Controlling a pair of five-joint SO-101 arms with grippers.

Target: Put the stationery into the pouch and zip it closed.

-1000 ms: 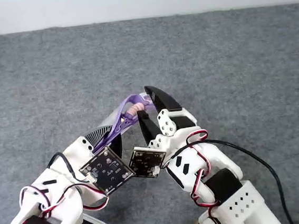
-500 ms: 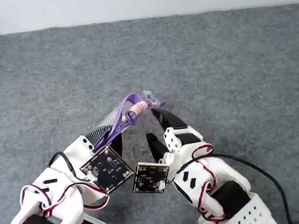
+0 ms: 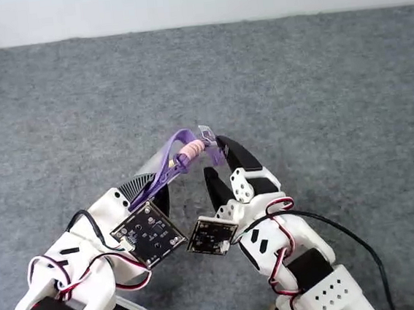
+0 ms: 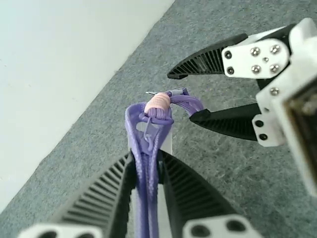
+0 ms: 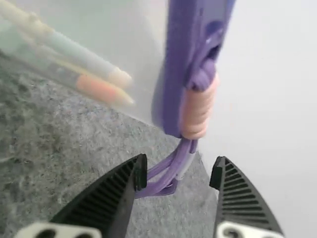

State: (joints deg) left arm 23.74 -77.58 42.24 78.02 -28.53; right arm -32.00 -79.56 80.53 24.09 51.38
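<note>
**Pouch pinched, pull cord bracketed**

At the high view's centre, the left hand [image 3: 152, 191] clamps the clear plastic pouch with purple zip [image 3: 168, 164] over the grey felt surface [image 3: 318, 93]; the right hand [image 3: 215, 158] gapes wide around its pink-beaded purple pull cord [image 3: 192, 150]

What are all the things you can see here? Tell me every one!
pouch: one, clear with purple zip edge, in the left gripper
pull cord: one, purple with a pink bead, at the pouch's end
pens: at least two, pale and orange, inside the pouch
table cover: one, grey, underneath everything
cable: one, black, beside the right arm
left gripper: black, shut on the pouch
right gripper: black, open around the pull cord
</note>
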